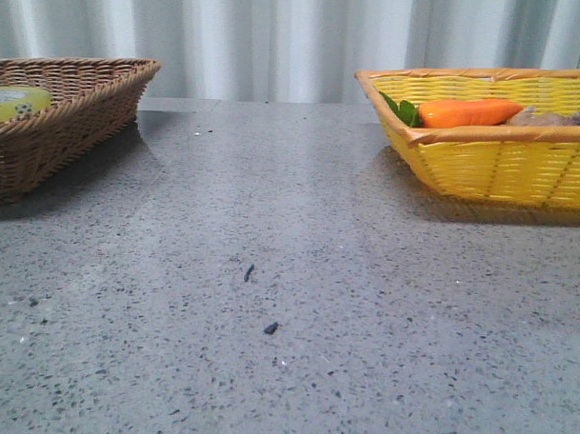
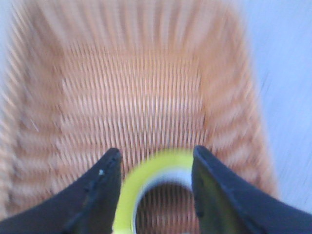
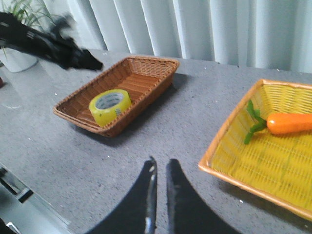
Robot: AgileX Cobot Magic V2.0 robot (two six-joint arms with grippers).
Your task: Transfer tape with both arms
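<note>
The yellow-green tape (image 3: 110, 106) lies flat in the brown wicker basket (image 3: 146, 73) at the table's left. Its top shows over the basket wall in the front view (image 1: 16, 103). My left gripper (image 2: 157, 152) is open over the basket. In the blurred left wrist view the tape (image 2: 146, 178) shows between and below its fingers. From the right wrist view the left arm (image 3: 73, 54) hangs above the basket's far side, apart from the tape. My right gripper (image 3: 160, 163) is shut and empty over bare table. Neither gripper shows in the front view.
A yellow basket (image 1: 501, 167) at the right holds an orange carrot (image 1: 468, 112) with green leaves; it also shows in the right wrist view (image 3: 253, 165). Grey speckled table (image 1: 287, 303) lies between the baskets. White curtains hang behind.
</note>
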